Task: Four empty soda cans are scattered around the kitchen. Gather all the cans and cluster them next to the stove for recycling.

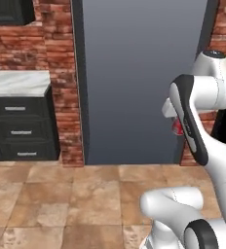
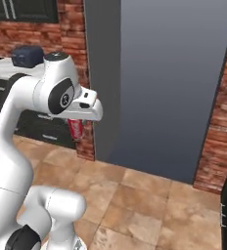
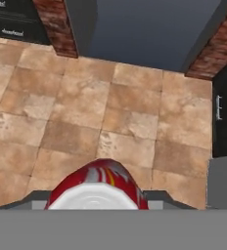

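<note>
- Closest to you in the left base view, your white arm rises from the lower right over the terracotta tile floor.
- Just behind its dark-trimmed forearm, a sliver of the small red soda can peeks out, held in the air in front of the tall flat grey panel.
- Left of that panel you see a red brick pillar, then black drawers under a white marble counter.
- From the right base view, the can hangs upright beneath your gripper, well above the floor; its fingers are hidden under the white hand.
- On the far counter sits a dark blue rounded object.
- Looking down the hand view, the can's silver top and red side fill the lower middle, with the fingers pinching it from either side.
</note>
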